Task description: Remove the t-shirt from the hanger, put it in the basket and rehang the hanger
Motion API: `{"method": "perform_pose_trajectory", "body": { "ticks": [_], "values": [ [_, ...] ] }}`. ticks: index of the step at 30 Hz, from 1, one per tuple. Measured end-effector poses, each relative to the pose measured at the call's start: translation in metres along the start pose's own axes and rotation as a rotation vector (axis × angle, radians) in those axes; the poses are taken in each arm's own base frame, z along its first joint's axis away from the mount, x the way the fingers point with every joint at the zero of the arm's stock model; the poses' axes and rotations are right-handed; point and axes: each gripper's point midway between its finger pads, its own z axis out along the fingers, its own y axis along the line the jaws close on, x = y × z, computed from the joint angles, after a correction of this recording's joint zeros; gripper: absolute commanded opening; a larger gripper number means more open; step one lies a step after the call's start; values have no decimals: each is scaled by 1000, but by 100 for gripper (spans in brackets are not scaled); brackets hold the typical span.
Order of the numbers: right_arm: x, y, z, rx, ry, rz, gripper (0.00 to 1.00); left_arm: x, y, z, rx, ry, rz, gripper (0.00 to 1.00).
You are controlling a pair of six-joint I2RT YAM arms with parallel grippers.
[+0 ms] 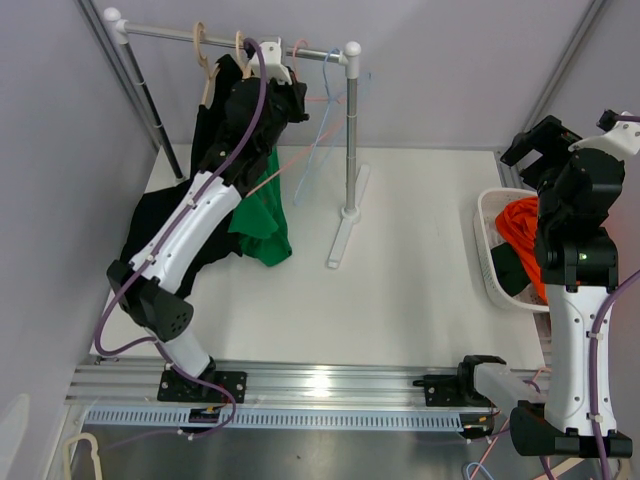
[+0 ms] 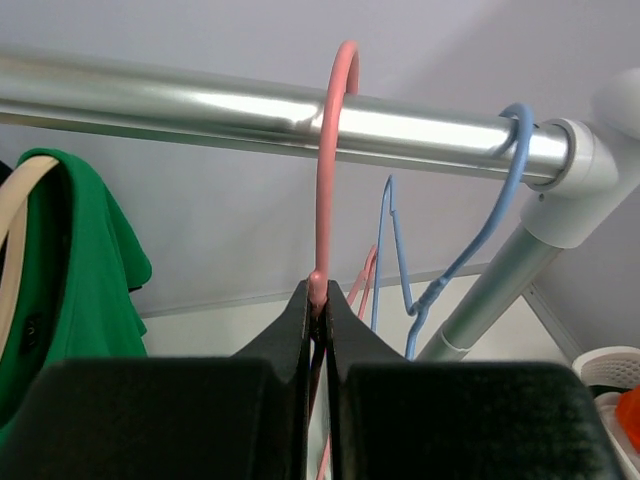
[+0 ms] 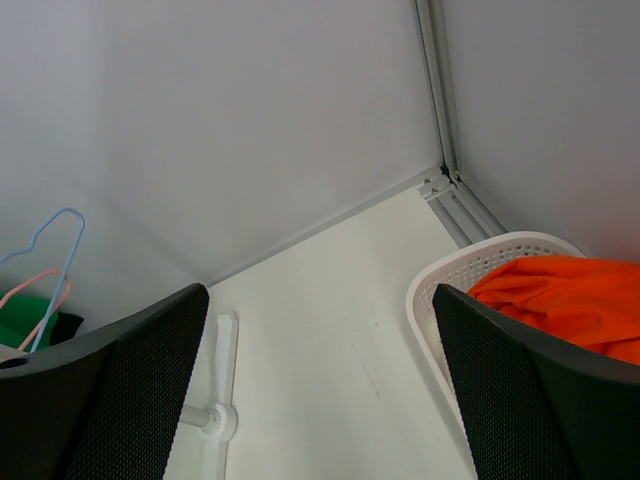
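- Pink hanger [image 2: 322, 180]: clamped at neck by left gripper [image 2: 320, 305], hooked over rail [image 2: 200, 105].
- Green t-shirt [image 2: 95, 270]: hung just beside.
- Right gripper [image 3: 318, 292]: held released, empty.

A green cloth t-shirt [image 1: 262, 215] hung from the silver metal clothes rail [image 1: 230, 38] standing back-left on the white surface [image 1: 420, 260]; a white perforated plastic basket [image 1: 487, 255] sat at its right edge.

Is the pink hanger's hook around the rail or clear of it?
Around it: in the left wrist view the hook of the pink hanger arches over the rail, the left gripper shut on its neck.
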Motion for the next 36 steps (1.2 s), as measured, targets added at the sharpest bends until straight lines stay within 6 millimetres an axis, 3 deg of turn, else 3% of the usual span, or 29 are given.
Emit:
{"method": "perform_pose_trajectory", "body": {
  "ticks": [5, 9, 12, 14, 16, 20, 24, 29, 36],
  "values": [
    [0, 1, 0, -4, 1, 0, 99, -1, -14, -1, 29, 1, 13, 1],
    [1, 2, 0, -8, 3, 1, 100, -2, -22, -3, 59, 3, 25, 8],
    [1, 3, 0, -12, 5, 2, 99, -1, -27, -4, 85, 14, 48, 22],
    [1, 4, 0, -15, 6, 5, 99, -2, -28, -6, 96, 20, 63, 42],
    [2, 5, -1, -18, 7, 8, 99, -7, -31, -7, 108, 18, 68, 53],
    [2, 5, -1, -19, 8, 12, 99, -17, -34, -10, 117, -2, 72, 58],
    [5, 12, -2, -40, 17, 15, 100, -15, -32, -11, 113, 12, 80, 61],
    [8, 16, -4, -53, 28, 14, 99, -22, -13, -17, 78, 42, 83, 63],
    [12, 18, -4, -59, 41, 12, 99, -82, 42, -38, -85, -58, 110, 74]
  ]
}}
